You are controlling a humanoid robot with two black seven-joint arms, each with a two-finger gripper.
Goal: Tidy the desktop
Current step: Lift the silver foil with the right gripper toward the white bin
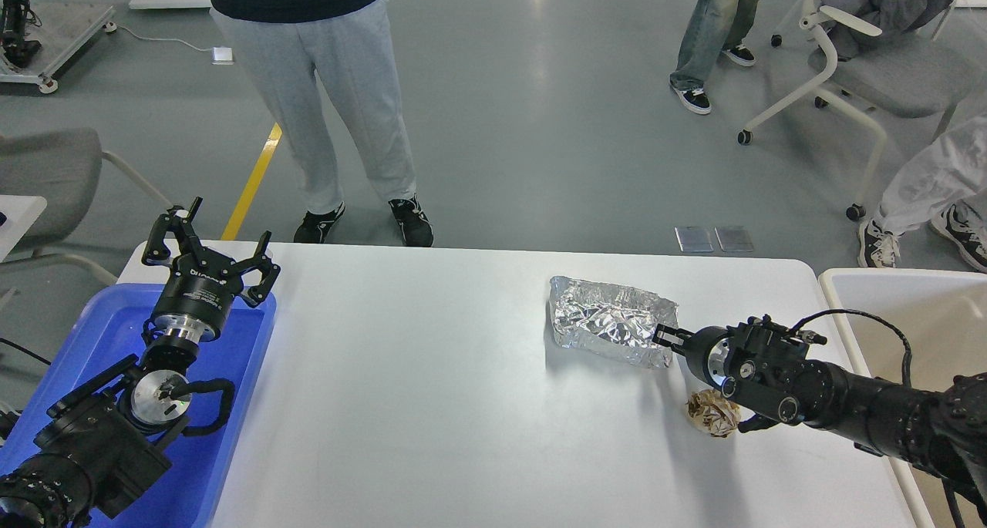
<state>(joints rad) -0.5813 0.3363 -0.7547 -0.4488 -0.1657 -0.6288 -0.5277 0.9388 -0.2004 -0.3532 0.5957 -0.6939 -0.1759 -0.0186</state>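
Observation:
The white desktop [424, 381] carries a crumpled silver foil tray [605, 320] at the back right and a crumpled brown paper ball [713, 414] in front of it. My right gripper [668, 334] reaches in from the right, with its tip at the foil tray's right edge and the paper ball just below the wrist. Its fingers are dark and foreshortened, but they are closing. My left gripper [214, 241] is open and empty, pointing level over the far end of the blue tray [92, 343].
A beige white-rimmed bin [887, 277] stands off the desktop's right edge. A person in grey trousers [339, 112] stands just behind the desktop's far edge. Office chairs [856, 73] and other people's legs are further back on the floor.

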